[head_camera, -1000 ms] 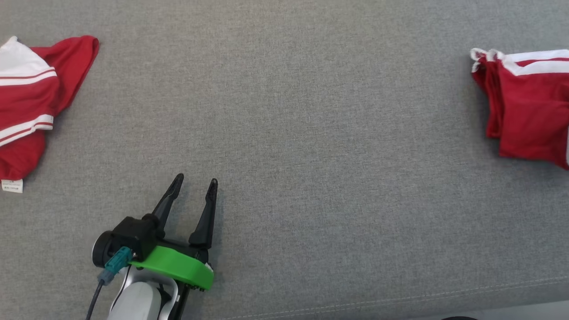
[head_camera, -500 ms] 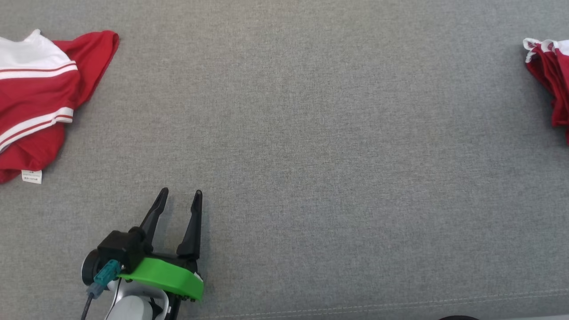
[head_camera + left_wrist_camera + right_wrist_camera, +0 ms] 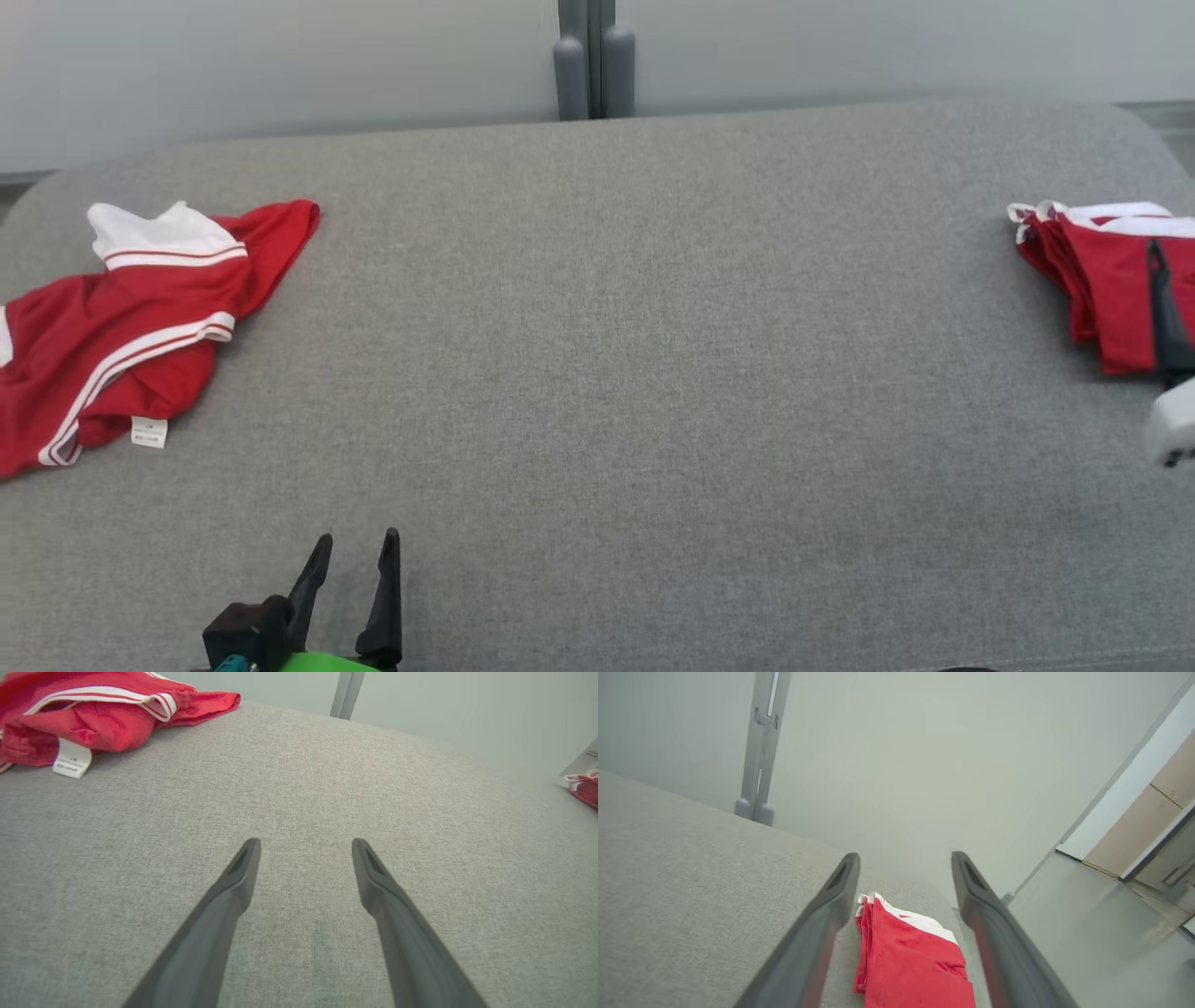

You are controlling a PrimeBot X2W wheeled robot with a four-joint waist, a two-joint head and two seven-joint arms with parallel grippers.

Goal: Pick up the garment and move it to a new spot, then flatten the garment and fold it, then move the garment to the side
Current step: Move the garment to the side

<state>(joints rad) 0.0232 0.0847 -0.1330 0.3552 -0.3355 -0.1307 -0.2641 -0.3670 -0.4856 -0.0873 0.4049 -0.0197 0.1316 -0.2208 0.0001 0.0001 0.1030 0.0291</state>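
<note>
A folded red garment (image 3: pixel 1102 271) with white trim lies at the far right of the grey cushion (image 3: pixel 607 327). One dark finger (image 3: pixel 1167 308) of my right gripper shows above it at the right edge. In the right wrist view my right gripper (image 3: pixel 905 858) stands open over the folded garment (image 3: pixel 915 956), holding nothing. My left gripper (image 3: pixel 358 541) is open and empty at the bottom left, low over bare cushion (image 3: pixel 306 844). A crumpled red and white garment (image 3: pixel 121 317) lies at the far left, up and left of it (image 3: pixel 93 714).
A grey post (image 3: pixel 588 61) stands against the pale wall behind the cushion's far edge. The cushion's right end drops to the floor just past the folded garment. A white label (image 3: pixel 149 432) hangs from the crumpled garment.
The head camera has moved, bringing the cushion's far edge and the wall into view. A finger of my right gripper has come into view over the folded garment. The left gripper stays open.
</note>
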